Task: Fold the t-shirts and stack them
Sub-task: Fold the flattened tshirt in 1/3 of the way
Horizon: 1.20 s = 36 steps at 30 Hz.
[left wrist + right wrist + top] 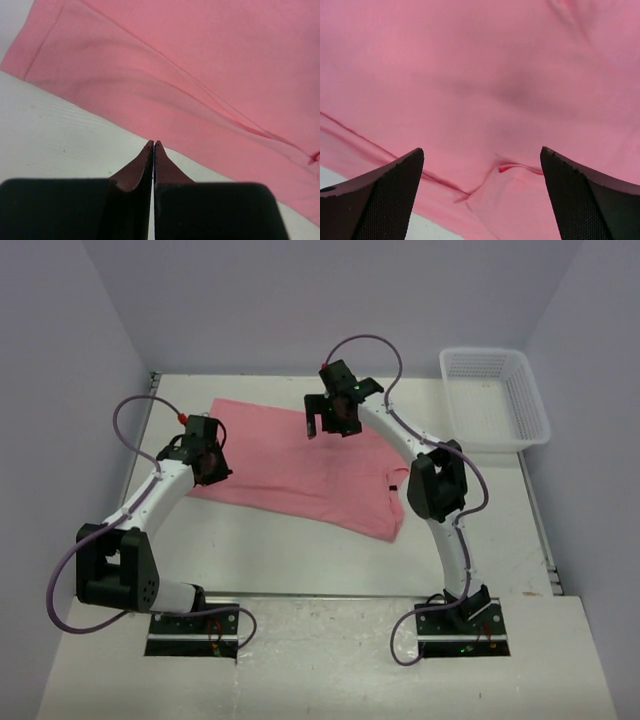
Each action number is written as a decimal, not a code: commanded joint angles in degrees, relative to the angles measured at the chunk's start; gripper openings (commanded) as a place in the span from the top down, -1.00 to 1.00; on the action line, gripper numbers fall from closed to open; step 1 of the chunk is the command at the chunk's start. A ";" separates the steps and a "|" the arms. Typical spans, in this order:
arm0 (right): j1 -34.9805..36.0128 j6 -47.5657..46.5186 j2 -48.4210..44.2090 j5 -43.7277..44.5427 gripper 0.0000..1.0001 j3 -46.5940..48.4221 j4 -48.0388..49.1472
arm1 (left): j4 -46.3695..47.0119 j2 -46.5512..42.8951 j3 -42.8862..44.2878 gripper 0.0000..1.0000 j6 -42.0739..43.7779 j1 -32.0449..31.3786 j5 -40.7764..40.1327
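One salmon-pink t-shirt (290, 475) lies spread across the middle of the white table (300, 560), with a fold seam running along it. My left gripper (208, 462) is at the shirt's left edge. In the left wrist view this gripper (153, 143) is shut with nothing between its fingers, its tips over bare table just short of the t-shirt (200, 65). My right gripper (325, 425) hovers over the shirt's far middle part. In the right wrist view it (482, 150) stands wide open above the t-shirt (480, 75), over a small pucker in the cloth.
A white plastic mesh basket (500, 443) stands at the table's far right corner. Lilac walls close in the left, back and right sides. Both arm bases are bolted at the near edge.
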 commanded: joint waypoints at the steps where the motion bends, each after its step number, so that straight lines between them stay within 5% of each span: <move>1: -1.29 -4.43 -4.63 3.51 -0.98 0.87 -1.61 | 1.96 -2.66 -1.35 1.00 0.66 -0.14 2.14; 7: -1.29 -0.74 -24.49 4.92 -0.94 -25.48 4.66 | 1.79 -3.63 -0.48 1.00 0.66 -0.50 1.35; 9: -1.29 1.87 -29.67 4.65 0.57 -33.76 5.98 | 1.79 -2.49 0.05 1.00 0.92 -0.67 1.52; 10: -1.12 2.94 -31.44 4.21 1.00 -36.74 7.03 | 1.61 -1.96 0.40 1.00 1.19 -0.84 1.70; 14: -0.24 3.82 -38.05 -0.10 1.00 -52.56 16.00 | 0.82 -0.03 1.98 1.00 1.11 -0.93 1.00; 22: 2.58 3.92 -33.84 -5.80 1.00 -53.47 17.59 | 2.75 8.49 4.27 1.00 1.01 -0.85 10.92; 36: 3.02 1.89 -25.75 -10.55 1.00 -52.07 20.32 | 1.61 17.20 9.01 1.00 0.05 -0.85 5.39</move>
